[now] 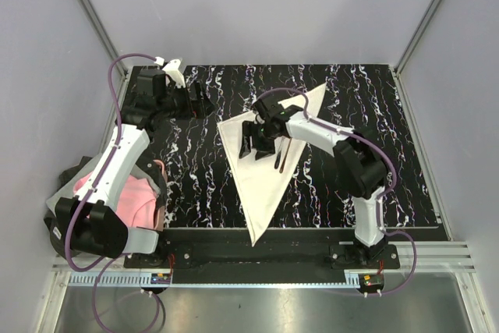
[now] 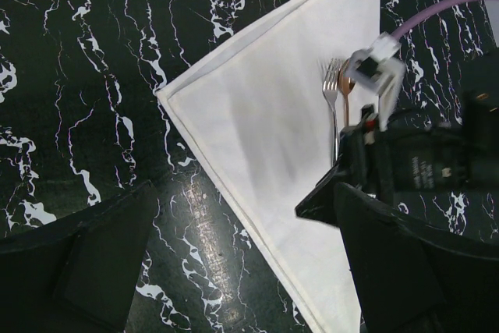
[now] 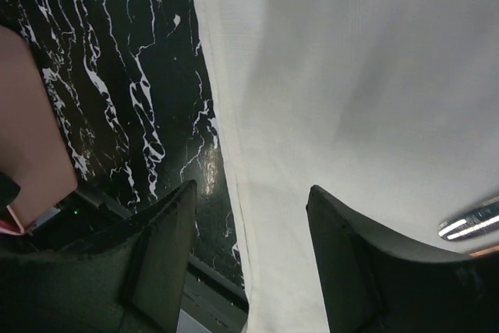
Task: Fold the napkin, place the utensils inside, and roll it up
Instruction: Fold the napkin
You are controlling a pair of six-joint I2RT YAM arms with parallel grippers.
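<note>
The cream napkin (image 1: pixel 261 169) lies folded into a triangle on the black marbled mat. The silver fork (image 2: pixel 334 95) and the copper-brown utensil (image 2: pixel 347 103) lie side by side on it near its right part; in the top view they show as a thin dark line (image 1: pixel 281 155). My right gripper (image 1: pixel 256 146) is open and hovers low just inside the napkin's left edge (image 3: pixel 234 193), both fingers over the cloth, holding nothing. My left gripper (image 1: pixel 204 104) is open and empty, above the mat left of the napkin's left corner (image 2: pixel 168 95).
A pink and grey cloth (image 1: pixel 129 196) lies off the mat's left edge beside the left arm. The mat's near edge and a metal rail (image 1: pixel 273 274) run along the front. Enclosure walls stand on three sides.
</note>
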